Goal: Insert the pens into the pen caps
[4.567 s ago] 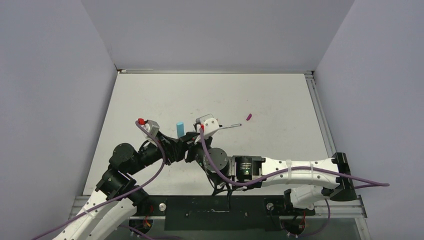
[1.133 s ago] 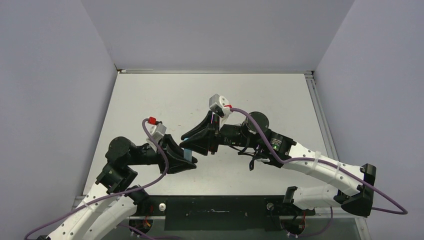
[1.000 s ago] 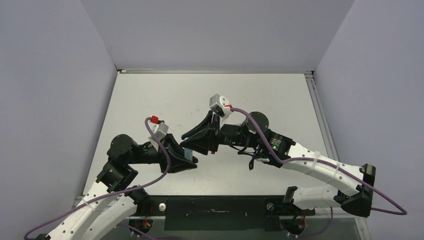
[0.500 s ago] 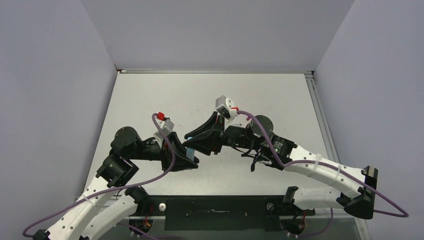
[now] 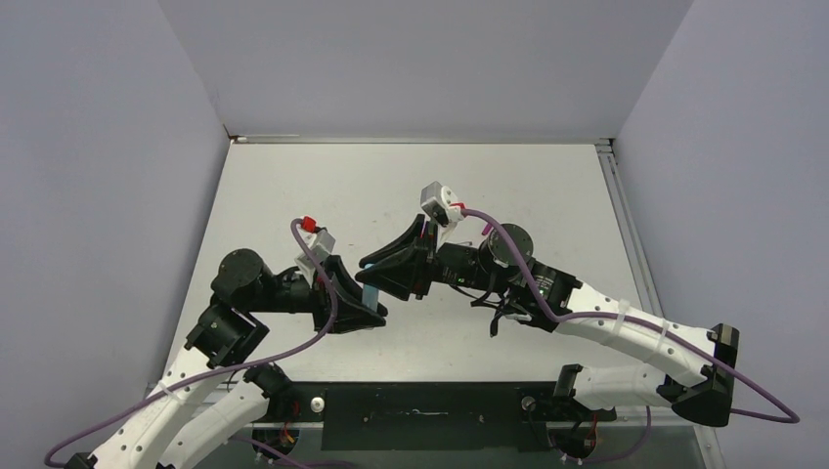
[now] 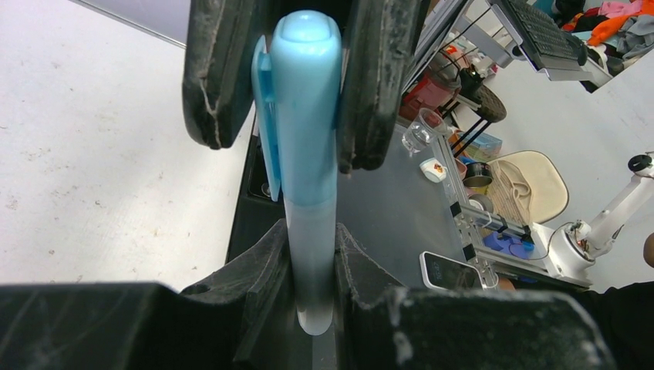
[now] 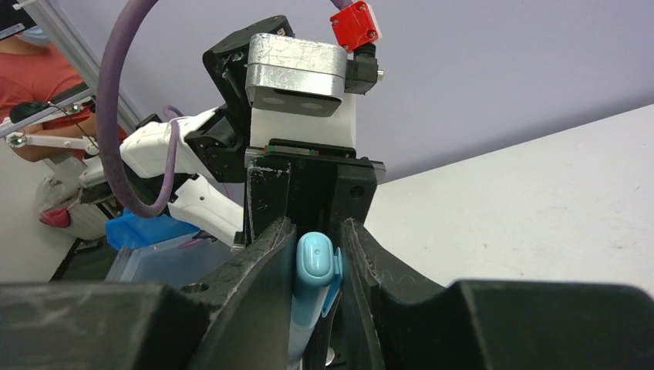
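Note:
A pale grey-white pen [image 6: 312, 262] sits with its top end inside a light-blue pen cap [image 6: 305, 100]. My left gripper [image 6: 312, 231] is shut on the pen's barrel. My right gripper [image 7: 316, 227] is shut on the cap [image 7: 315, 266], and its fingers [image 6: 378, 77] show at the top of the left wrist view. In the top view the left gripper [image 5: 371, 311] and right gripper [image 5: 371, 278] meet tip to tip above the table, with the blue cap [image 5: 370, 293] between them. The red and black pens are out of view.
A small magenta piece [image 5: 486, 228] lies on the white table [image 5: 323, 186] behind the right arm's cable. Grey walls close in the table on three sides. A metal rail [image 5: 626, 244] runs along the table's right edge.
4.6 s ago the blue cap was held up by the left gripper alone; now both hold it with the pen above the table. In the last second the joined grippers drifted slightly right and back.

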You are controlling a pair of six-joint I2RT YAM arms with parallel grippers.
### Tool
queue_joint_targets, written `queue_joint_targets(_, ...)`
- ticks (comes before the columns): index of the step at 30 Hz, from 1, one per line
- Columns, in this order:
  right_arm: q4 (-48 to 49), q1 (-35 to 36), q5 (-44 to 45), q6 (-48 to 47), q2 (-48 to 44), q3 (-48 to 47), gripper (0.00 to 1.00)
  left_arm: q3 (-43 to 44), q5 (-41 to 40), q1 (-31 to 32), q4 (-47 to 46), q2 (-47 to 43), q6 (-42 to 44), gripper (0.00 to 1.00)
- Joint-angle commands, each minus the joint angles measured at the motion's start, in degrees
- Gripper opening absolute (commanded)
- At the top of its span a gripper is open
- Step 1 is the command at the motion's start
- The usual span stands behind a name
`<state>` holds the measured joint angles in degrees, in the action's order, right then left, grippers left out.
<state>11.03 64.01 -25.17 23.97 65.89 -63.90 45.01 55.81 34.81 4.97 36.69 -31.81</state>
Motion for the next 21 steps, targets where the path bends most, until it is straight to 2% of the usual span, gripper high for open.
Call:
queue_joint_targets(1, -16.88, 3.05, -3.97, 0.14, 1.80, 1.14, 0.05, 1.94, -8.27, -1.67, -14.85, -2.35, -2.73, 0.00)
queue_joint_targets(9, -18.43, 3.03, 0.52, -0.74, 1.46, -3.29, 0.06, -1.70, -8.30, -1.67, -11.89, -4.76, -2.97, 0.00)
queue_joint_targets(14, -19.35, 3.04, 4.06, -1.54, 1.00, -6.64, 0.22, -3.42, -8.65, -1.67, -9.78, -5.15, -2.28, 0.00)
queue_joint_targets(17, -20.19, 3.05, 6.79, -2.03, 0.61, -8.44, 0.28, -3.64, -9.41, -1.67, -5.70, -4.92, -0.02, 0.00)
queue_joint_targets(21, -21.33, 2.89, 9.79, -2.66, -0.16, -10.71, 0.45, -4.79, -9.74, -1.67, -2.45, -4.90, 1.11, 0.00)
